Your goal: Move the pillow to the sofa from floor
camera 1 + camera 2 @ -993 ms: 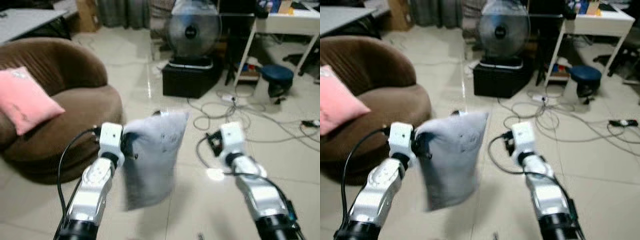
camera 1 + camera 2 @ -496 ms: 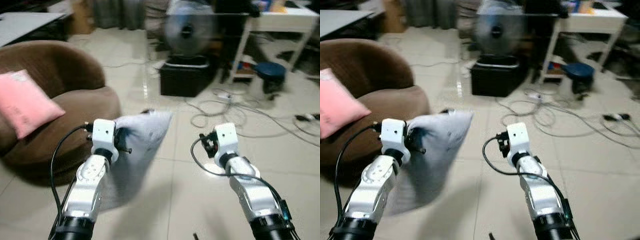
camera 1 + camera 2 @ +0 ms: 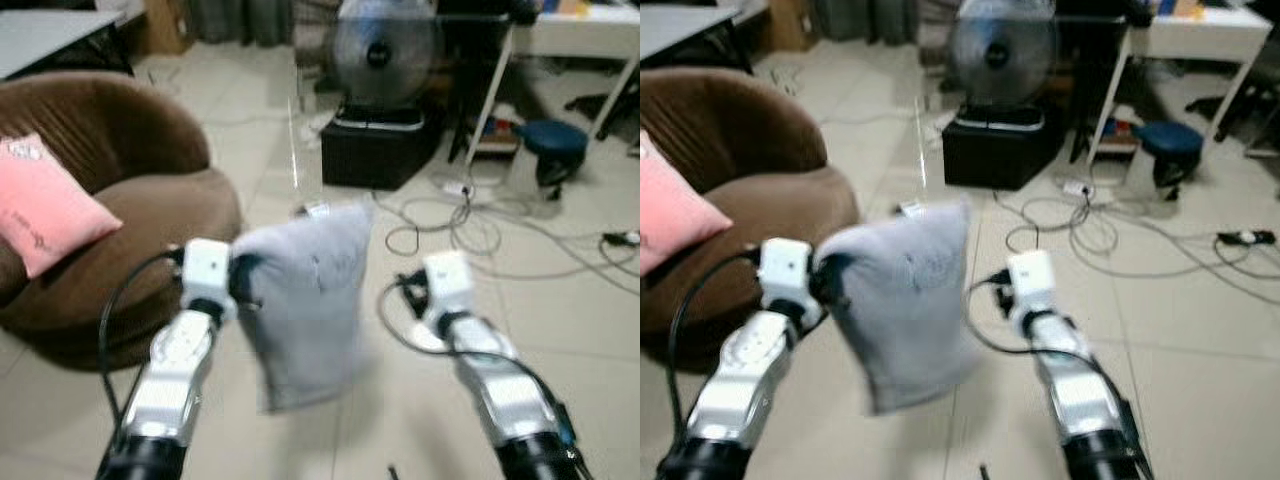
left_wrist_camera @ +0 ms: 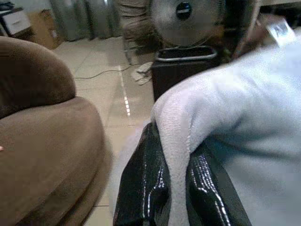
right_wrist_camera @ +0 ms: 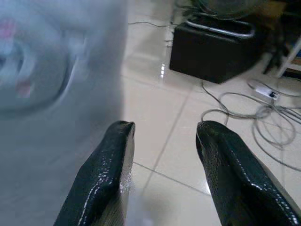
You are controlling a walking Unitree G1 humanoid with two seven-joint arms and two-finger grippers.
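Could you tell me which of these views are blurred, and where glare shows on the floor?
Left eye view: motion blur softens the grey pillow and both arms; a bright glare streak runs down the tiles beside the fan. Right wrist view: the pillow is smeared, the right pincer sharp. Left wrist view: the left pincer and its pinched fold are fairly sharp.

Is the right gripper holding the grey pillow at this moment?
No: the right gripper has its fingers spread apart over bare floor tile, while the grey pillow hangs pinched in the left gripper.
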